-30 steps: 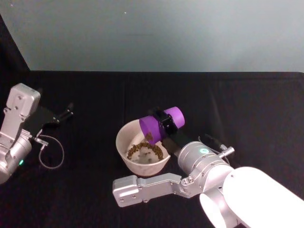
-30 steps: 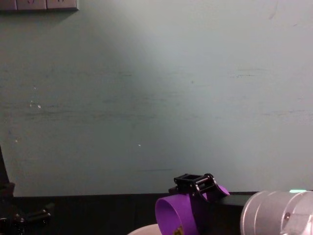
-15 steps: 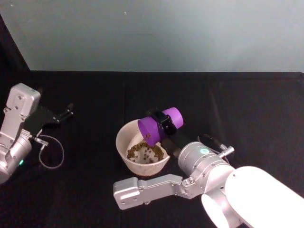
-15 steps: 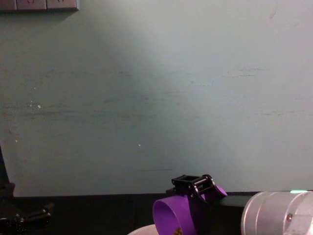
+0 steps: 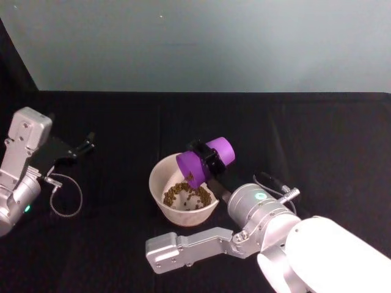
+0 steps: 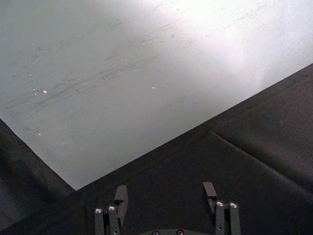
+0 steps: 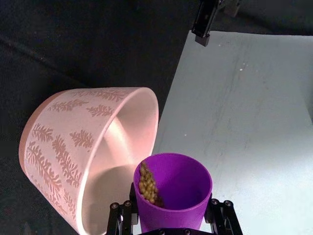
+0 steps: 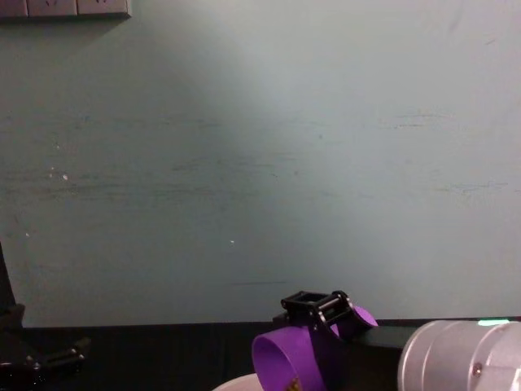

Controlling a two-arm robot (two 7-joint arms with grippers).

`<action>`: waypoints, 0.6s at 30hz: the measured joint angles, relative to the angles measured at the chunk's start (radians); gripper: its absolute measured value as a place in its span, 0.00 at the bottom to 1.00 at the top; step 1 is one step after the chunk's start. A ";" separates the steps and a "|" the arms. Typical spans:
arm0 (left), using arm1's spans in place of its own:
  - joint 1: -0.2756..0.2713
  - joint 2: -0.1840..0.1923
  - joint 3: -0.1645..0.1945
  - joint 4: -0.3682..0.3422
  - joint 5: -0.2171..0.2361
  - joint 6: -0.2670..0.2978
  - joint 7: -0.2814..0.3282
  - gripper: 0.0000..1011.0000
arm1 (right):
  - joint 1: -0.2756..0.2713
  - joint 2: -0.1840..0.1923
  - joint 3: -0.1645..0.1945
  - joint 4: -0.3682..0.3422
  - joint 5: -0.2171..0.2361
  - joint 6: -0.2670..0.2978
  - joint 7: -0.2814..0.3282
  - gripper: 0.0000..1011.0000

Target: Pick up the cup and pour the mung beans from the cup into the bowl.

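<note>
Right gripper (image 5: 208, 159) clamps tilted purple plastic cup (image 5: 190, 166) over pink round bowl (image 5: 157, 174) (greenish mung beans (image 5: 183, 194) inside) | left gripper (image 5: 85, 145) parked left, fingers apart.

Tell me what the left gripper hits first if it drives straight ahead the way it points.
The way looks free over the black table. The left gripper, open, would probably reach the pale wall first, though depth is unclear.
</note>
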 joint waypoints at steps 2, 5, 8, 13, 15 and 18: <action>0.000 0.000 0.000 0.000 0.000 0.000 0.000 0.99 | 0.004 0.001 -0.008 0.002 -0.017 0.002 0.004 0.72; 0.000 0.000 0.000 0.000 0.000 0.000 0.000 0.99 | 0.009 0.002 -0.016 0.004 -0.036 0.004 0.007 0.72; 0.000 0.000 0.000 0.000 0.000 0.000 0.000 0.99 | 0.013 0.002 -0.026 0.005 -0.058 0.006 0.013 0.72; 0.000 0.000 0.000 0.000 0.000 0.000 0.000 0.99 | 0.019 0.003 -0.042 0.007 -0.093 0.009 0.021 0.72; 0.000 0.000 0.000 0.000 0.000 0.000 0.000 0.99 | 0.019 0.002 -0.044 0.008 -0.099 0.010 0.021 0.72; 0.000 0.000 0.000 0.000 0.000 0.000 0.000 0.99 | 0.020 0.002 -0.048 0.010 -0.110 0.011 0.020 0.72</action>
